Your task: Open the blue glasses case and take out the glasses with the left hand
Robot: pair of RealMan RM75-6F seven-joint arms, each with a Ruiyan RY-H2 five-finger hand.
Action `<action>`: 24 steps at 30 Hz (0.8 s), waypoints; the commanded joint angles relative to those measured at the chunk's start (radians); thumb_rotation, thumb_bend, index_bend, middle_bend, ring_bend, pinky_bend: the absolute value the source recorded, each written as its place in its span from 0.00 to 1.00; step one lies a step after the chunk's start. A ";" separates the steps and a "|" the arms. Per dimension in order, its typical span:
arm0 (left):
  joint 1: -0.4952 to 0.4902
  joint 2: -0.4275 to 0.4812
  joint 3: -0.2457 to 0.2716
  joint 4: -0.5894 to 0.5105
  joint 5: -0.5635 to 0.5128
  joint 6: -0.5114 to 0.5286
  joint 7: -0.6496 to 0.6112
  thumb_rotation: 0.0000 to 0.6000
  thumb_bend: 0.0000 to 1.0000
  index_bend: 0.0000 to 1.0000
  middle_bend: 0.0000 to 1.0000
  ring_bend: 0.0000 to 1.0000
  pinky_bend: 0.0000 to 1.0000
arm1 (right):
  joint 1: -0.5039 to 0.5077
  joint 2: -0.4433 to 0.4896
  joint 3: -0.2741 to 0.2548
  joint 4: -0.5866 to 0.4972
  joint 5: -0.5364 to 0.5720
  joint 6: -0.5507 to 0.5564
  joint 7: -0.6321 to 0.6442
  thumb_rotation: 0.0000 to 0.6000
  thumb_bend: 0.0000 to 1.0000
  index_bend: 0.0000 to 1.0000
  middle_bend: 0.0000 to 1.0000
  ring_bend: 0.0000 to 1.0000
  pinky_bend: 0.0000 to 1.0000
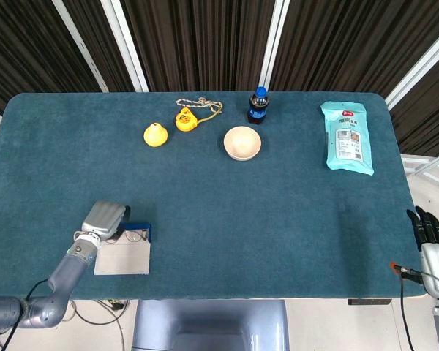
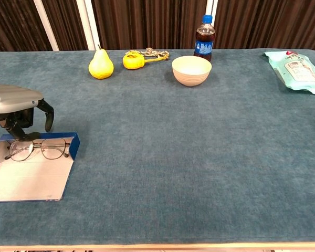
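I have the left robot hand point(image 2: 16, 107) poised over the far edge of the open blue glasses case point(image 2: 34, 165), fingers curled down and apart, gripping nothing. The glasses point(image 2: 38, 149) lie in the case, at about eight o'clock on the table point(image 2: 199, 157). My right robot hand point(image 1: 429, 232) sits off the table's edge at four o'clock, fingers straight.
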 commanded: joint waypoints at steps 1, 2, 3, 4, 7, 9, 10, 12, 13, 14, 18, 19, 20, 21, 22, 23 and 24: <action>0.007 0.003 -0.004 -0.009 0.006 0.006 0.007 1.00 0.37 0.45 1.00 0.93 1.00 | 0.000 0.000 0.000 0.001 0.001 0.000 0.000 1.00 0.16 0.00 0.00 0.00 0.21; 0.010 0.006 -0.004 -0.013 0.007 0.008 0.010 1.00 0.37 0.45 1.00 0.93 1.00 | 0.000 0.000 0.000 0.001 0.000 0.000 0.001 1.00 0.16 0.00 0.00 0.00 0.21; 0.013 0.009 -0.004 -0.018 0.007 0.011 0.013 1.00 0.36 0.45 1.00 0.93 1.00 | 0.001 0.000 0.000 0.001 0.000 -0.001 0.001 1.00 0.16 0.00 0.00 0.00 0.21; 0.016 0.012 -0.004 -0.022 0.008 0.014 0.015 1.00 0.35 0.45 1.00 0.93 1.00 | 0.001 0.000 0.000 0.001 0.000 -0.001 0.001 1.00 0.16 0.00 0.00 0.00 0.21; 0.029 0.016 -0.005 -0.030 0.016 0.026 0.019 1.00 0.32 0.46 1.00 0.93 1.00 | 0.001 0.000 -0.001 0.000 -0.003 -0.001 -0.001 1.00 0.16 0.00 0.00 0.00 0.21; 0.038 0.013 -0.007 -0.029 0.019 0.034 0.021 1.00 0.32 0.46 1.00 0.93 1.00 | 0.001 0.000 -0.001 0.000 -0.003 -0.001 0.000 1.00 0.16 0.00 0.00 0.00 0.21; 0.041 0.010 -0.008 -0.028 0.019 0.036 0.021 1.00 0.32 0.47 1.00 0.93 1.00 | 0.001 0.000 -0.001 -0.001 -0.003 -0.001 0.000 1.00 0.16 0.00 0.00 0.00 0.21; 0.048 0.005 -0.010 -0.025 0.018 0.040 0.024 1.00 0.32 0.47 1.00 0.93 1.00 | 0.000 0.000 -0.001 -0.001 -0.002 0.000 0.000 1.00 0.16 0.00 0.00 0.00 0.21; 0.051 0.001 -0.012 -0.023 0.017 0.042 0.026 1.00 0.32 0.47 1.00 0.93 1.00 | 0.000 0.000 -0.001 -0.001 -0.002 0.000 0.000 1.00 0.16 0.00 0.00 0.00 0.21; 0.054 -0.003 -0.013 -0.020 0.015 0.043 0.028 1.00 0.32 0.47 1.00 0.93 1.00 | 0.000 0.000 -0.001 -0.001 -0.002 -0.001 0.000 1.00 0.16 0.00 0.00 0.00 0.21; 0.063 -0.021 -0.022 -0.008 0.011 0.051 0.037 1.00 0.32 0.47 1.00 0.93 1.00 | 0.000 0.001 -0.001 -0.002 -0.001 -0.001 0.000 1.00 0.16 0.00 0.00 0.00 0.21; 0.065 -0.025 -0.024 -0.005 0.011 0.052 0.039 1.00 0.32 0.47 1.00 0.93 1.00 | 0.000 0.001 -0.001 -0.002 -0.001 -0.001 0.000 1.00 0.16 0.00 0.00 0.00 0.21; 0.067 -0.028 -0.027 -0.003 0.010 0.052 0.039 1.00 0.32 0.47 1.00 0.93 1.00 | 0.000 0.001 -0.001 -0.003 -0.001 -0.001 0.000 1.00 0.16 0.00 0.00 0.00 0.21; 0.069 -0.031 -0.030 -0.001 0.010 0.053 0.040 1.00 0.32 0.47 1.00 0.93 1.00 | 0.000 0.001 -0.001 -0.004 -0.001 -0.001 0.000 1.00 0.16 0.00 0.00 0.00 0.21; 0.070 -0.033 -0.033 0.001 0.010 0.053 0.041 1.00 0.32 0.47 1.00 0.93 1.00 | 0.000 0.001 -0.001 -0.004 -0.001 -0.001 0.000 1.00 0.16 0.00 0.00 0.00 0.21; 0.071 -0.035 -0.034 0.002 0.010 0.052 0.043 1.00 0.32 0.47 1.00 0.93 1.00 | 0.000 0.001 -0.001 -0.004 0.000 -0.002 0.000 1.00 0.16 0.00 0.00 0.00 0.21; 0.072 -0.037 -0.036 0.003 0.010 0.051 0.045 1.00 0.32 0.47 1.00 0.93 1.00 | 0.000 0.002 -0.001 -0.004 0.000 -0.002 0.001 1.00 0.16 0.00 0.00 0.00 0.21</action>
